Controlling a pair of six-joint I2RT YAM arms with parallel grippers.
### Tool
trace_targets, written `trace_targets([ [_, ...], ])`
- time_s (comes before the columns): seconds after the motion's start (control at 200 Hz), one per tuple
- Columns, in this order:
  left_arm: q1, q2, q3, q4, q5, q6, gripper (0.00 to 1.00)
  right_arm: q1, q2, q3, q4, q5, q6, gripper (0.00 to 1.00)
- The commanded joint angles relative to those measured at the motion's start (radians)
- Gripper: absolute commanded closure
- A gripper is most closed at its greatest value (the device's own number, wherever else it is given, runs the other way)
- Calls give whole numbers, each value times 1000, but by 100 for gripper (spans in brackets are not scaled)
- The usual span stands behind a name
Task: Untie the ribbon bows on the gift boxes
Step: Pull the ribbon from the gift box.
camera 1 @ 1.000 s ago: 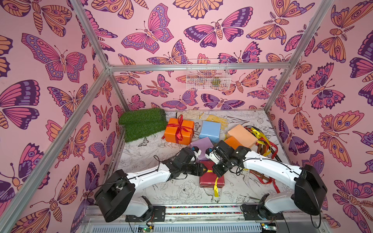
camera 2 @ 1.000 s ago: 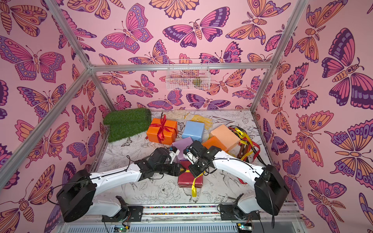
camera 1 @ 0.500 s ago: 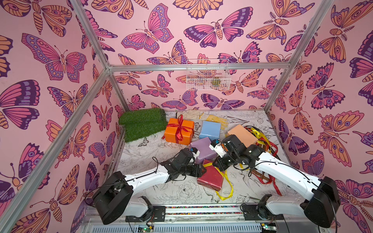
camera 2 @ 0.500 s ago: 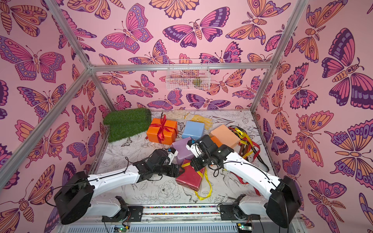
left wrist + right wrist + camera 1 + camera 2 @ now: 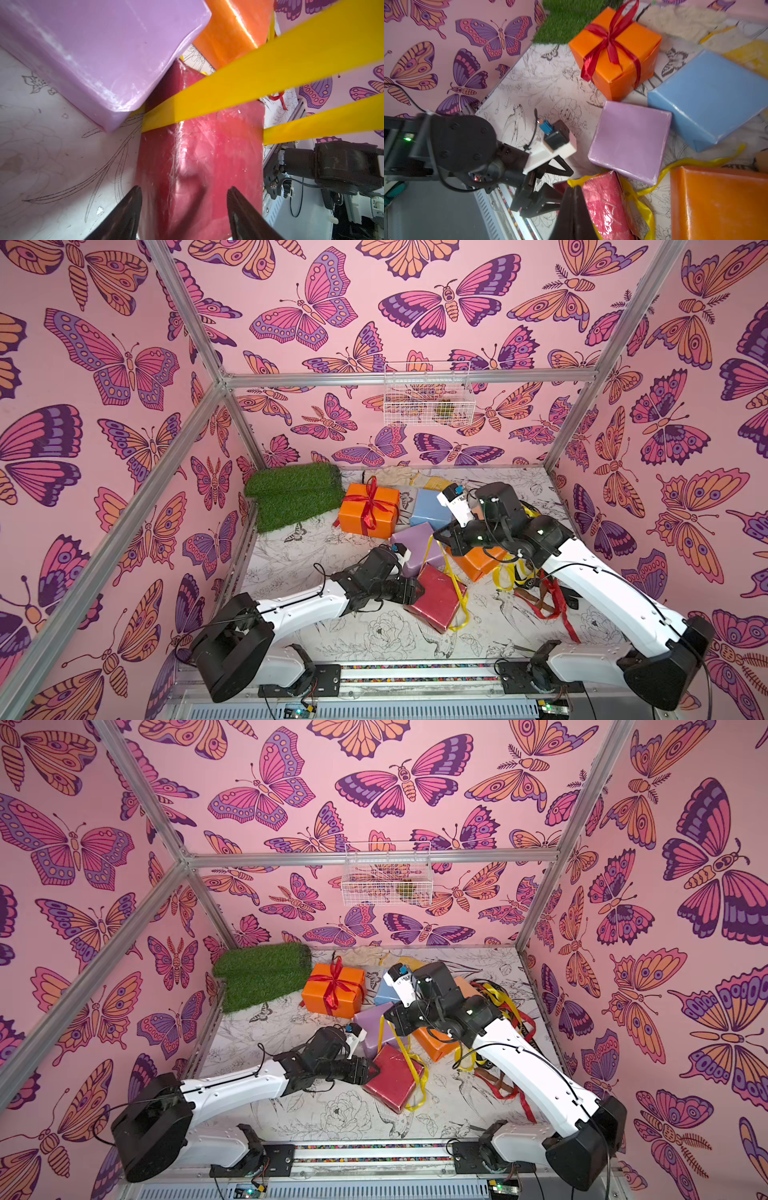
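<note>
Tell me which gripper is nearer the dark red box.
Left. The left gripper has its open jaws at the edge of the dark red box. The right gripper, shut on the yellow ribbon, is raised above the box.

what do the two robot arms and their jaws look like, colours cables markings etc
Both arms have glossy white link shells between bulky black joint housings, with thin black cables looped along the outside. The left arm and the right arm each carry a white wrist bracket holding a small black camera with a blue plug. The jaws are dark, tapering to points. A green light glows on the left arm's black housing.
</note>
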State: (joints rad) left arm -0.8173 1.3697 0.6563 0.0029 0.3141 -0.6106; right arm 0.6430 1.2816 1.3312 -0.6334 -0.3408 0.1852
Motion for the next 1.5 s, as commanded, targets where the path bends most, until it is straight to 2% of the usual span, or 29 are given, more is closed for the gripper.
trace_targets([
  [0.0, 4, 42, 23, -9, -9, -1, 33, -11, 26, 73, -33, 11, -12, 100],
  [0.566, 4, 87, 26, -1, -15, -26, 34, -16, 10, 306, -52, -35, -2, 100],
  [1.047, 4, 94, 27, 3, -30, -46, 34, -15, 20, 615, 14, -60, -8, 100],
  [1.493, 4, 106, 32, 3, -42, -62, 34, -17, 6, 822, 88, 92, -63, 100],
])
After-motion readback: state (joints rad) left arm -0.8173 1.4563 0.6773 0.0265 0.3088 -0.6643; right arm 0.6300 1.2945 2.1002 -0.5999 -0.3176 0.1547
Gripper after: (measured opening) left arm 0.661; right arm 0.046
